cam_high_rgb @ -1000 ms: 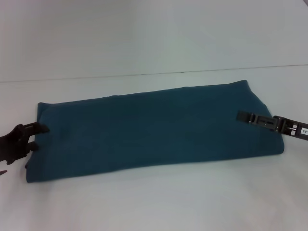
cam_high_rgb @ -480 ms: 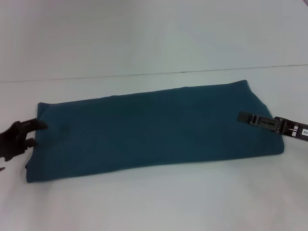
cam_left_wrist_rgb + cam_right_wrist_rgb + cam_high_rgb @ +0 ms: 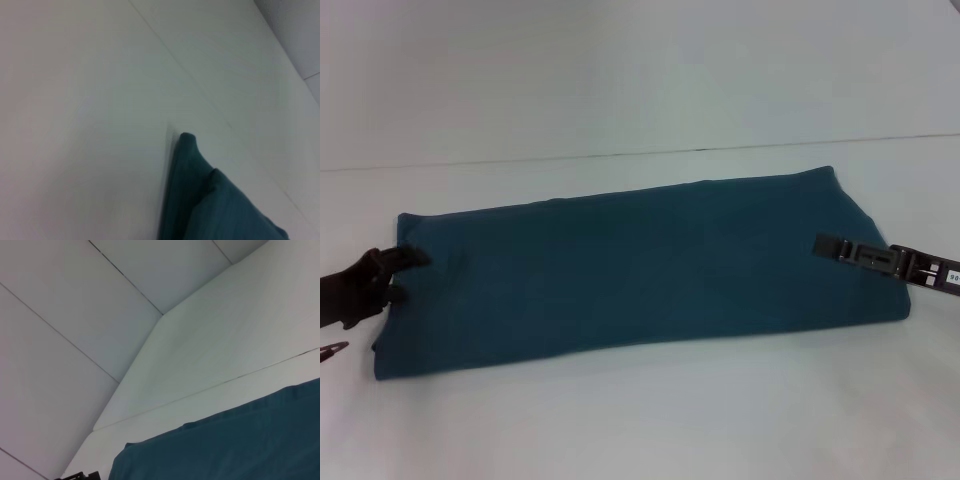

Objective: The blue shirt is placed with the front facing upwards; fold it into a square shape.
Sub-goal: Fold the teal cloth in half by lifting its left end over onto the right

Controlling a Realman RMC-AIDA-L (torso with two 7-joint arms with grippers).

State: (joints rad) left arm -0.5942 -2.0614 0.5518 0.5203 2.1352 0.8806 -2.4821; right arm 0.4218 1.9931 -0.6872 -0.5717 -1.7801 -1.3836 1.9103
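Folded blue shirt (image 3: 640, 265) lies as a long band across the white table (image 3: 640, 420), a gripper at each end.

The left gripper (image 3: 392, 275) sits at the shirt's left edge with its fingers partly open over the cloth there. The right gripper (image 3: 835, 246) lies flat over the shirt's right end; whether its fingers are apart or together cannot be told. The left wrist view shows a corner of the shirt (image 3: 200, 190) slightly raised off the table (image 3: 80, 125).
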